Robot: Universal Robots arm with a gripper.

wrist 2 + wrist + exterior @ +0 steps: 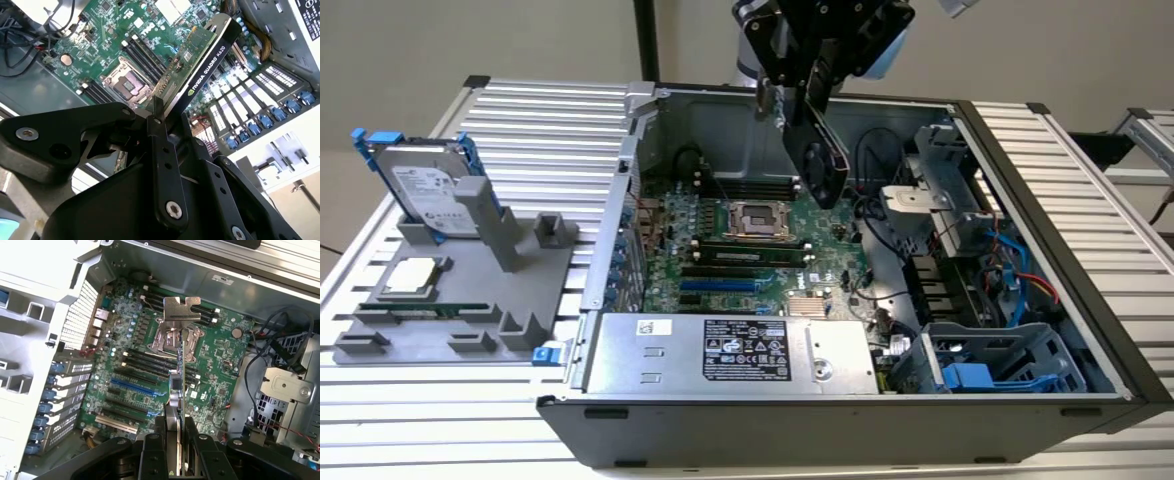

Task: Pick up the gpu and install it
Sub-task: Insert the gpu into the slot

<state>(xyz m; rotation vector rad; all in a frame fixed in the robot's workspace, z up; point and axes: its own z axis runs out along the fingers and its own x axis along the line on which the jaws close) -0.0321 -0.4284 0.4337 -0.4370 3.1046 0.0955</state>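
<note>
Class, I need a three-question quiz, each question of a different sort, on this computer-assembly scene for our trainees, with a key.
1. True or false: the gpu, a slim rectangular card with a green board, black cover and silver end bracket, is already seated in a slot.
2. What is the black metal gripper shut on? A the gpu; B a loose cable; C nothing.
3. Fill in: the silver hard drive with blue rails stands ____ the open black computer case.

Key: 1 false, it hangs above the green motherboard; 2 A; 3 outside.
</note>
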